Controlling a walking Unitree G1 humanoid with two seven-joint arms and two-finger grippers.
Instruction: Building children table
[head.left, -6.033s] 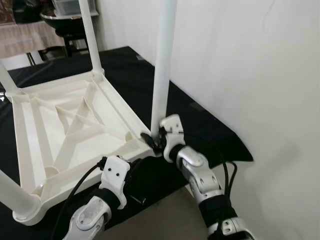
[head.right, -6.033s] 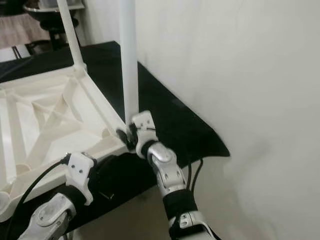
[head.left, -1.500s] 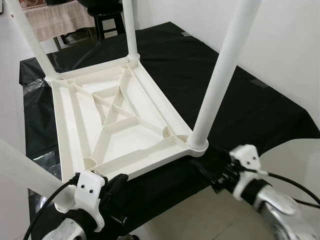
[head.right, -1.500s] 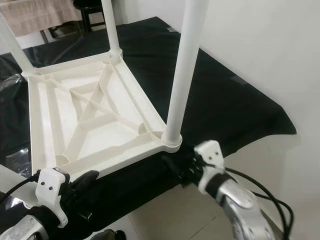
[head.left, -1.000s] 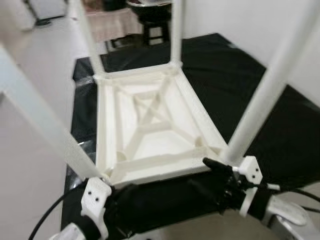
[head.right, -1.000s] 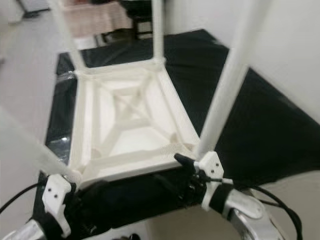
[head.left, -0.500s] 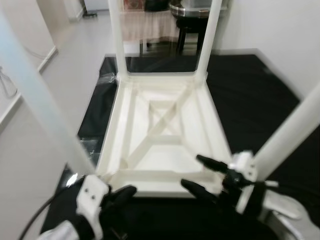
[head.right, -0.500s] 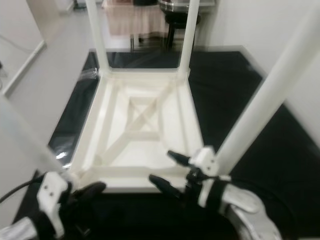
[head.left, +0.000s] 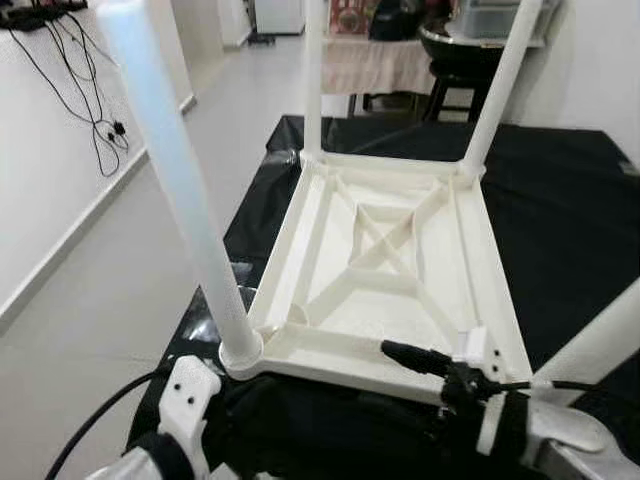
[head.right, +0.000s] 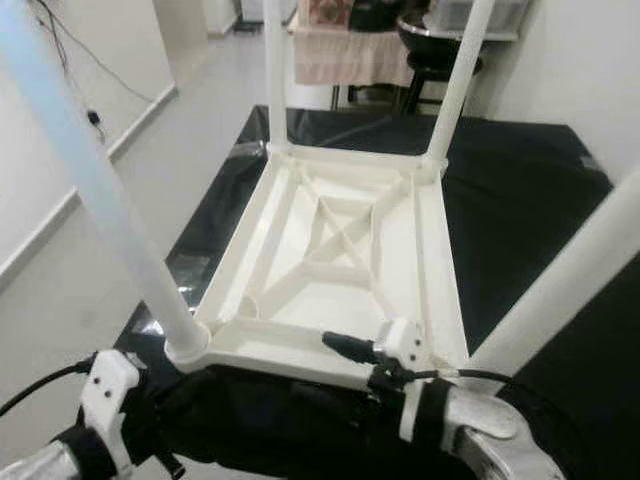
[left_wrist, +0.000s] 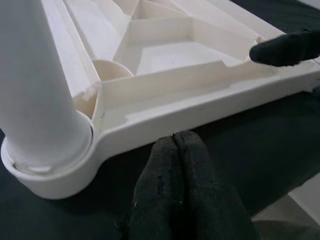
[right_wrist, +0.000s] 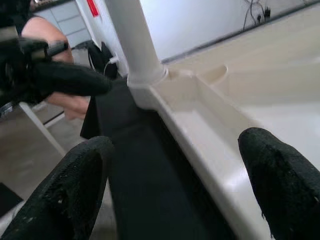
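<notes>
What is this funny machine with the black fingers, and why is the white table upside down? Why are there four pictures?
It is a walking robot with two arms. Two pictures come from its head, looking down. The other two come from little cameras on its wrists, looking along the fingers. The white children's table lies upside down on a black cloth, legs pointing up, because the robot is building it. The right gripper is open, with the table's near edge between its fingers. The left gripper is shut, holds nothing, and sits close to the corner where one leg stands.
</notes>
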